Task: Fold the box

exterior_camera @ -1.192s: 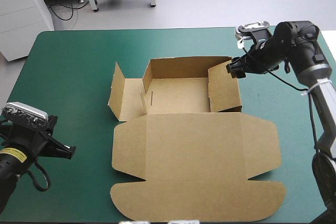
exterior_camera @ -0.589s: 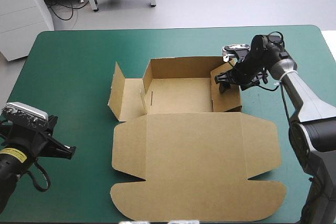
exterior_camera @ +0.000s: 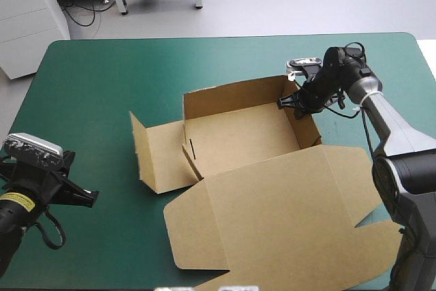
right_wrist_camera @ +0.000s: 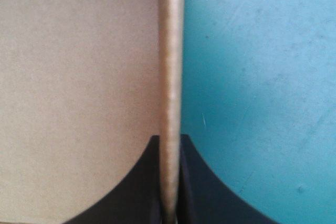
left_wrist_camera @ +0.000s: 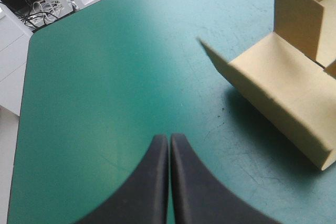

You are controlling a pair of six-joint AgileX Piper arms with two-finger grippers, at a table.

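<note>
While the box (exterior_camera: pixel 238 138) is sitting near the middle of the cover (exterior_camera: pixel 95 86), skewed with its flat lid (exterior_camera: pixel 286 216) fanning out toward 5 o'clock, the right gripper (exterior_camera: pixel 291 102) is clamping the tray's right wall (exterior_camera: pixel 306 127) at its far end, at about 2 o'clock from the table's centre. Seen from the right wrist, that wall's top edge (right_wrist_camera: pixel 170 51) is running straight ahead between the two black fingers. These are all but meeting on the board, one standing inside over the tray's floor (right_wrist_camera: pixel 79 77) and the other outside over the teal-green. The far wall (exterior_camera: pixel 231 97) is standing upright. At the tray's 9 o'clock side a flap (exterior_camera: pixel 160 155) is lying open on the table with its outer end raised. The left gripper (exterior_camera: pixel 85 197) is hovering at 8 o'clock, well apart from the box. Its fingers (left_wrist_camera: pixel 157 182) are pressing together in one pointed arch with nothing between them, over bare cover, and the open flap is showing ahead of them and off to one side.
</note>
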